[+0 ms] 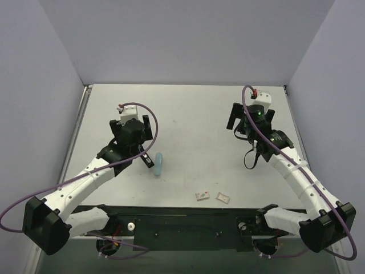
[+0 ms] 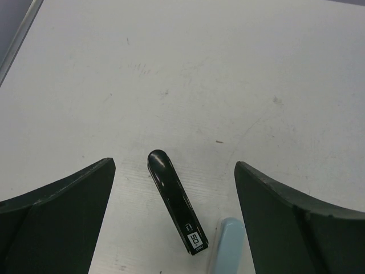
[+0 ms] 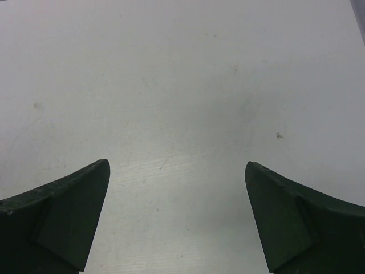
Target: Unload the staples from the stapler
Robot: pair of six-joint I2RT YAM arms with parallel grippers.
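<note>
A black stapler (image 2: 174, 200) with a white "50" label lies flat on the table, its rounded end pointing away from me. In the top view this stapler (image 1: 146, 158) sits just in front of the left arm's wrist. A light blue oblong body (image 2: 229, 244) lies right beside it, also visible from above (image 1: 159, 164). My left gripper (image 2: 174, 171) hovers over the black stapler, open, and neither finger touches it; it stands left of centre (image 1: 132, 129). My right gripper (image 3: 177, 171) is open over bare table at the far right (image 1: 251, 117). No staples show.
Two small pale pieces (image 1: 202, 196) (image 1: 223, 197) lie near the front edge. The table (image 1: 194, 114) is white, enclosed by grey walls on three sides. A purple cable loops along each arm.
</note>
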